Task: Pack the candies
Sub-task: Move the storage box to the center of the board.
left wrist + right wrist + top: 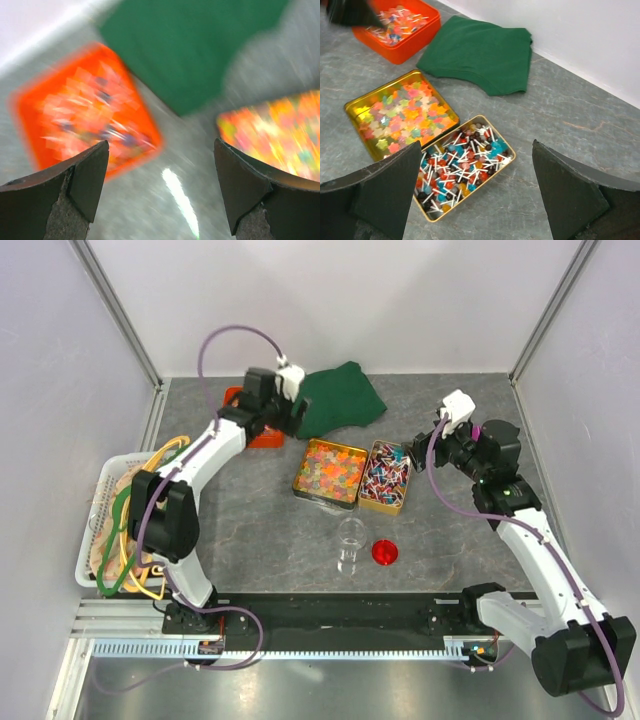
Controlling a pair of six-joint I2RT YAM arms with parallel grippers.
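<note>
The candies fill 1 gold tin mid-bench. 1 tin of lollipops sits just beside it at 3 o'clock, 1 green cloth at 12. The left fingers and right fingers gape wide, holding nothing.

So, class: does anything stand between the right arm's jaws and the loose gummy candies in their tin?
Yes: the lollipop tin lies between the right arm's open jaws and the tin holding the candies. It is low, so the jaws could probably pass above it. The candies are uncovered.
</note>
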